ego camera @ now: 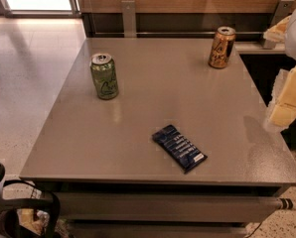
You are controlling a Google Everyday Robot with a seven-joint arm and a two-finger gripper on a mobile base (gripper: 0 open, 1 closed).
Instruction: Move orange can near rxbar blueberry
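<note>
The orange can [222, 47] stands upright at the table's far right, orange-gold with dark markings and a silver top. The rxbar blueberry [180, 148], a flat dark blue wrapper with white lettering, lies diagonally near the table's front middle. My gripper [285, 103] shows as pale yellow-white parts at the right edge of the view, above the table's right side. It is to the right of and nearer than the orange can, apart from it, and holds nothing that I can see.
A green can [104, 76] stands upright on the left part of the grey table [138, 128]. A wooden wall panel and a dark rail run behind the table. Light floor lies to the left. Dark cabling sits at the bottom left.
</note>
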